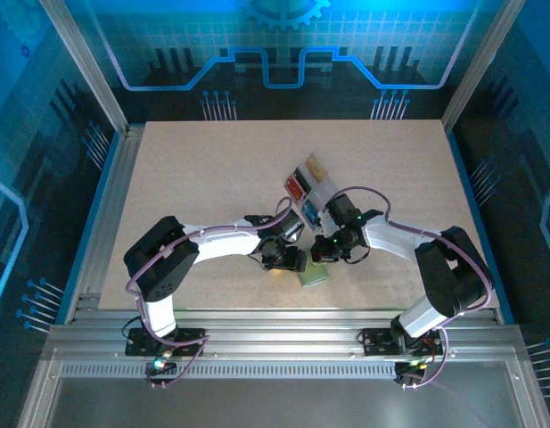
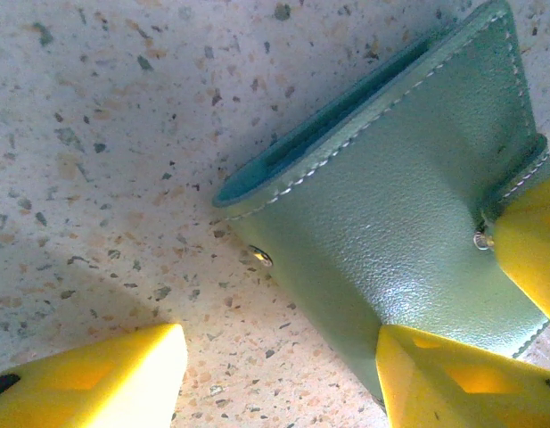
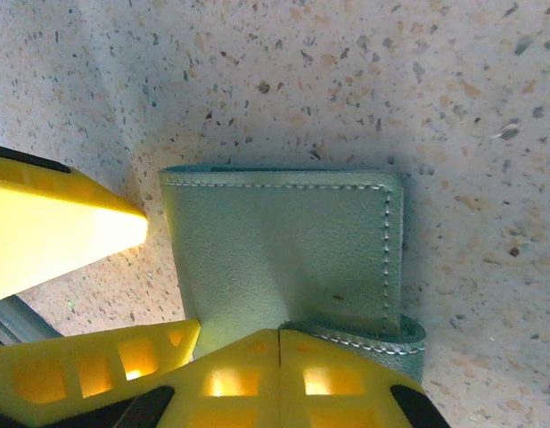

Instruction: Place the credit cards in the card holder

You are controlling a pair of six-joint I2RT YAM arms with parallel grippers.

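right gripper (image 3: 279,339) is pinched tight on the sage-green leather folding wallet (image 3: 283,259) by its tab. left gripper (image 2: 279,346) is half open and empty, i'd ease the pocket wider.

My left arm (image 1: 223,241) and right arm (image 1: 401,237) were built alike: white tubular links between bulky black joint housings, with a purple cable (image 1: 132,272) looping loosely along each. Small green lights glowed at my black bases (image 1: 164,341). My left claw (image 2: 282,339) and right claw (image 3: 279,335) wore bright yellow plastic fingers (image 3: 228,385), wedge-shaped and tapering to blunt tips. Rectangular hollow cells were cut into the right pair's backs, and their mounts were black.
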